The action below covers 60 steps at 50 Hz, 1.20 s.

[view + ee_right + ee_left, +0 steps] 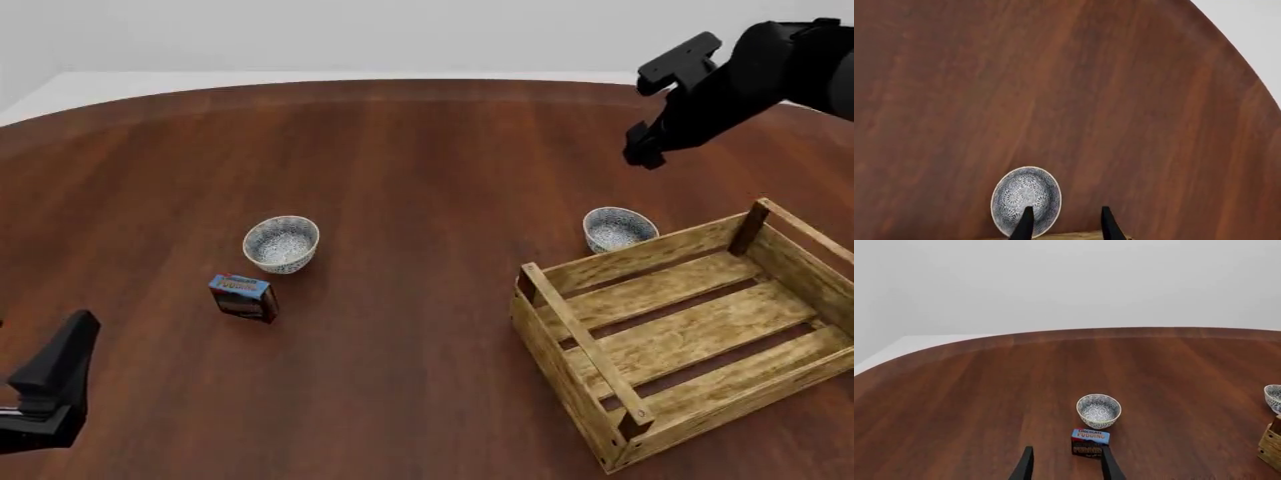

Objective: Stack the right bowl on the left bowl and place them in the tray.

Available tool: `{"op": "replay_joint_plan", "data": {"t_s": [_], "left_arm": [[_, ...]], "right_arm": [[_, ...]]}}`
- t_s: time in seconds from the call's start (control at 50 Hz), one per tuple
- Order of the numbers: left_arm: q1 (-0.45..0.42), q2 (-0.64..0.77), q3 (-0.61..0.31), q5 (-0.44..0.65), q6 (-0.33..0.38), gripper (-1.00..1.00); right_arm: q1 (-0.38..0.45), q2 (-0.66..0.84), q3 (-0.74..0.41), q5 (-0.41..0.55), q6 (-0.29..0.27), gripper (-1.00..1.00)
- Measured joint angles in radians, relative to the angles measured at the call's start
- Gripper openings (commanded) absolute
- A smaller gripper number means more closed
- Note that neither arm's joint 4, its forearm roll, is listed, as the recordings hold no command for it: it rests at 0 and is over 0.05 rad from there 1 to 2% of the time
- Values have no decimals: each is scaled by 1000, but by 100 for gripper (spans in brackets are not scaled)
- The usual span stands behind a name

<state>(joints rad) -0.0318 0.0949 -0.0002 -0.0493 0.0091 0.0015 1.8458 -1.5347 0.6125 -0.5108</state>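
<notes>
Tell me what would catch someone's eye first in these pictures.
The big wooden tray at the table's right front stands out first, empty. Two matching speckled bowls sit apart: the right bowl just beyond the tray's far left corner, the left bowl left of centre with a small blue-brown box in front of it. The right gripper hangs open above the right bowl.

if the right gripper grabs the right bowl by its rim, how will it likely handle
The right bowl looks rigid and glazed, so the thin rim may slip between the right gripper fingers. It stands upright on a narrow base and might tip if pinched off-centre. It probably lifts lightly, being small beside the tray.
</notes>
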Motion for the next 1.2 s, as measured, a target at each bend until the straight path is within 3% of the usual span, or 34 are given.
{"op": "replay_joint_plan", "data": {"t_s": [0.26,0.52,1.2], "left_arm": [[-2,25,0,-20,2,100],[-5,58,-1,-47,5,100],[-7,121,-1,-98,20,100]], "right_arm": [[-16,102,-63,9,-21,100],[-23,185,-90,-1,-5,100],[-29,278,-60,-47,25,100]]}}
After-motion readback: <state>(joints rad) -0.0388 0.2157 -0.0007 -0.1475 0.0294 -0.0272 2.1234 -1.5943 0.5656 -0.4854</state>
